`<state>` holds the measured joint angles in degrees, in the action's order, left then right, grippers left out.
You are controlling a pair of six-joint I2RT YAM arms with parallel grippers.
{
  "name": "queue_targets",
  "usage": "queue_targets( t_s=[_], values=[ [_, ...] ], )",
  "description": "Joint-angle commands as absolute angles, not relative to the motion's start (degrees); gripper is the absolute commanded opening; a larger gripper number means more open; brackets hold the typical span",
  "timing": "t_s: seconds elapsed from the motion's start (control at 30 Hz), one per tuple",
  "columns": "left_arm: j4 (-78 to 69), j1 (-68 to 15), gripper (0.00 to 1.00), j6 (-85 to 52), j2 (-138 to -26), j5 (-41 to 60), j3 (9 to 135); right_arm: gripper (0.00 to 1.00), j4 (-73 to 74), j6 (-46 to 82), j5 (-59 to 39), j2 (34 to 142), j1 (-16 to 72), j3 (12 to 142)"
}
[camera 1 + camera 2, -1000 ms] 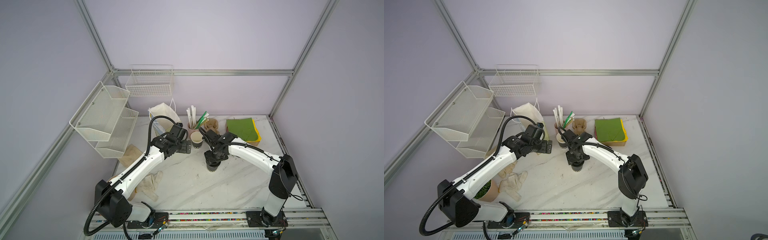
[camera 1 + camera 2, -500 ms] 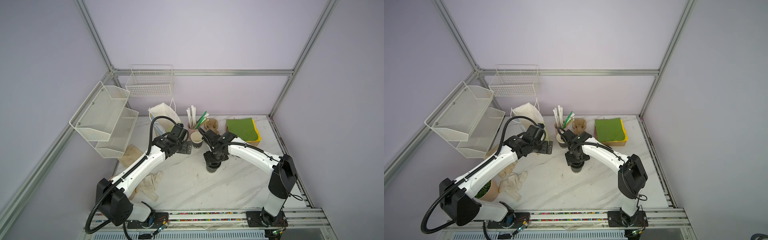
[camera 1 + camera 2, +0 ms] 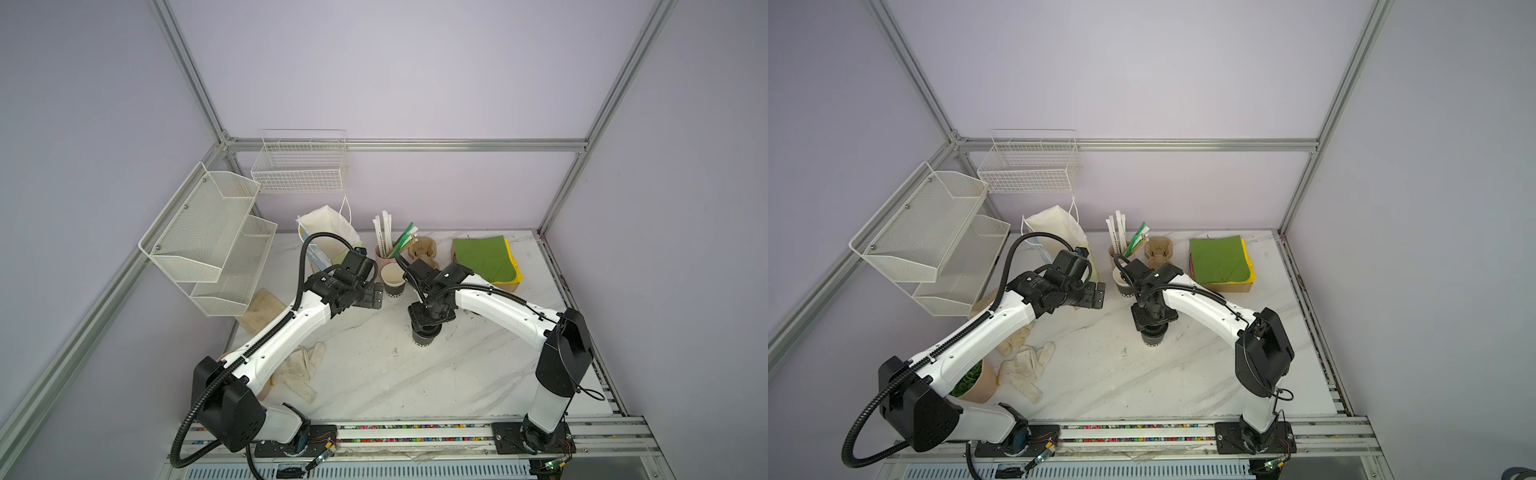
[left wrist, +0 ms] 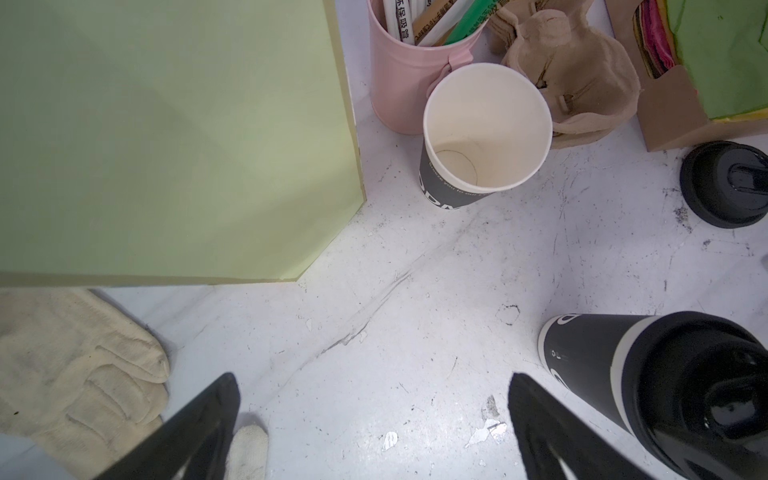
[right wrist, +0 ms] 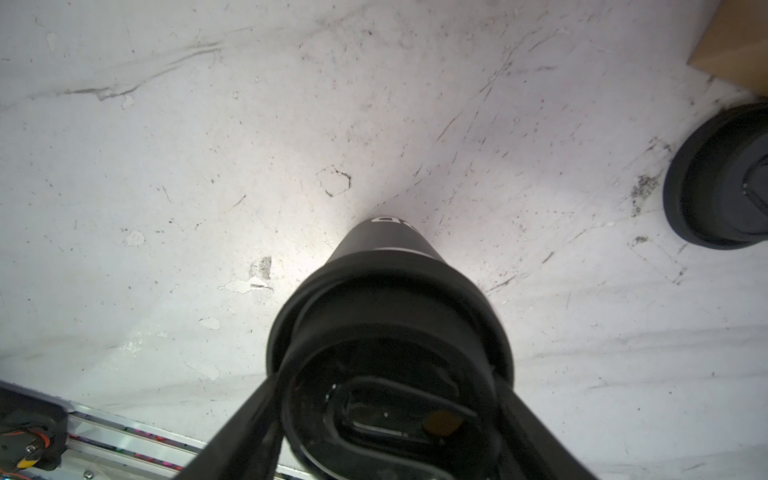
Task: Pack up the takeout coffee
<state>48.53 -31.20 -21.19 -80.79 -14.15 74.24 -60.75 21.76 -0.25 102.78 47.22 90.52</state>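
Right wrist view: the takeout coffee is seen from above, upright on the bench, with its black lid fitted. The right end effector grips it at the lid, one finger against each side. Both top views hide that contact: the wrist covers the lid, and only the lower body of the takeout coffee shows, near the middle of the bench.

Left wrist view: the left end effector is open wide, its fingers well apart over bare bench with nothing between them. The takeout coffee appears off to one side.

Both wrist views show a loose lid lying on the bench near a brown box. Neither top view shows it.

A top view shows a tan pot holding green material at the front left corner, with cream gloves just beside it.

Containers:
- The open cup is black outside, and its bare cream bottom is in sight.
- The pink cup stands just beside the open cup and holds wrapped straws.
- The brown box stands at the back right corner and holds a stack of green sheets over yellow ones.
- The paper bag stands at the back left, and the left wrist view shows only its green side.
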Motion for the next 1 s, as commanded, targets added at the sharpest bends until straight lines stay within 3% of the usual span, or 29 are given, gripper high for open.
queue_targets(
  t_s=[0.0,0.97],
  values=[
    [48.0,-31.4,1.00,-20.2,-80.5,-14.7,75.9,0.71,-64.2,21.9,0.5,103.9,47.7,91.5],
    [48.0,-32.5,1.00,-20.3,-80.5,-13.7,76.0,0.73,-58.1,22.1,1.1,106.5,48.1,88.4]
  ],
)
